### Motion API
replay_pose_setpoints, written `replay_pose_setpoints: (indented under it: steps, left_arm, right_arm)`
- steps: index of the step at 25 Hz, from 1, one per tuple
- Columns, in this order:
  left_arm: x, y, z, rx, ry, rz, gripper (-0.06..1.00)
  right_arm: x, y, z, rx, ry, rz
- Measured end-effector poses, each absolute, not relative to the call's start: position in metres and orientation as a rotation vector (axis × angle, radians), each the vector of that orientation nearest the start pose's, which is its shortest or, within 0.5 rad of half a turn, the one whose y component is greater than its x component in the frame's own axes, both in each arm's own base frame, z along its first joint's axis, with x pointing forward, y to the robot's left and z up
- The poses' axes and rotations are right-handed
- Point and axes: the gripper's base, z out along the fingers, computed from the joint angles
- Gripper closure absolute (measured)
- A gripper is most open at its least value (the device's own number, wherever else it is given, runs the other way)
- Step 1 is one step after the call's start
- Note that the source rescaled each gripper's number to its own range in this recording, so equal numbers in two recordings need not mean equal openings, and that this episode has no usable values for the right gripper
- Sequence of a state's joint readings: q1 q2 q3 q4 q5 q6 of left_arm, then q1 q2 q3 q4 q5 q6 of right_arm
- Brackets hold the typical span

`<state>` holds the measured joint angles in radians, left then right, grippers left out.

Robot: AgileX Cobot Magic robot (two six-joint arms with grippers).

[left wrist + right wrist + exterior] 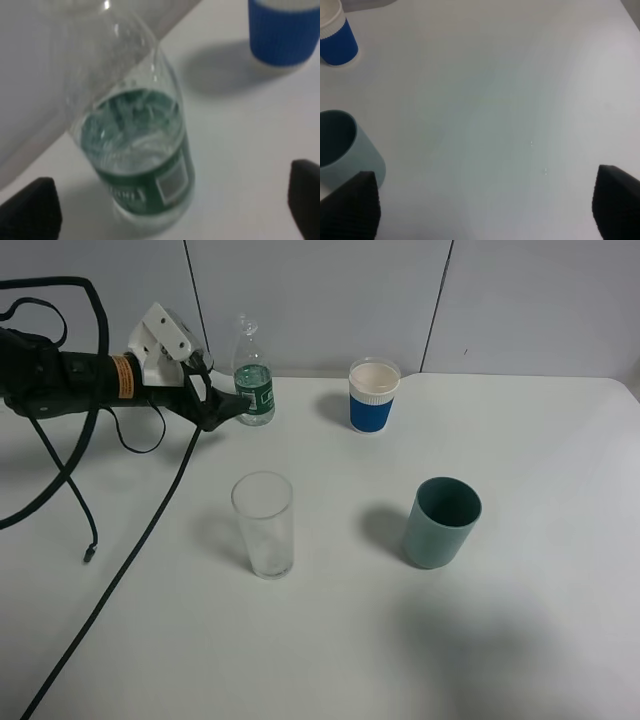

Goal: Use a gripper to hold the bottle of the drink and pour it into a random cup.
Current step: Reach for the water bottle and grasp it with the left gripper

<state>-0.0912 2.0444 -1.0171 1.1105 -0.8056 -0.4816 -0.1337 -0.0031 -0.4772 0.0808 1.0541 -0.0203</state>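
Closest in stands the clear glass (263,525), while farther back on the left the bottle (254,380) stands upright just beyond the wide-spread jaws of the left gripper (222,395), which lies level to its left, not yet clamped, plainly the nearer arm.

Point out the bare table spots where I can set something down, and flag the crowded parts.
Free: the table right of the blue cup and teal cup, and the near strip in front of the glass. Crowded: back left, where the left gripper is just short of the bottle and its cable crosses the left side.
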Motion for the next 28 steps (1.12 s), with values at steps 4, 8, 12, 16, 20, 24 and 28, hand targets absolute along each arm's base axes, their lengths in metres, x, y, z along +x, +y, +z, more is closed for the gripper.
replay_pose_setpoints:
  steps: [4, 8, 12, 16, 20, 24, 28]
  left_arm:
    - [0.395, -0.097, 0.129, 0.938, 1.718, -0.51, 0.08]
    - [0.406, -0.1, 0.125, 0.93, 1.702, -0.539, 0.08]
    - [0.413, -0.101, 0.119, 0.93, 1.692, -0.556, 0.08]
    - [0.42, -0.104, 0.114, 0.943, 1.663, -0.579, 0.08]
    - [0.427, -0.107, 0.107, 0.942, 1.637, -0.62, 0.08]
    - [0.434, -0.108, 0.097, 0.927, 1.645, -0.641, 0.08]
    - [0.442, -0.109, 0.093, 0.905, 1.649, -0.657, 0.08]
  right_arm:
    - [-0.002, 0.007, 0.272, 0.114, 2.051, 0.001]
    - [-0.002, 0.007, 0.272, 0.114, 2.051, 0.001]
    - [-0.002, 0.007, 0.272, 0.114, 2.051, 0.001]
    - [-0.002, 0.007, 0.272, 0.114, 2.051, 0.001]
    - [-0.002, 0.007, 0.272, 0.114, 2.051, 0.001]
    - [-0.002, 0.007, 0.272, 0.114, 2.051, 0.001]
    - [-0.002, 0.007, 0.272, 0.114, 2.051, 0.001]
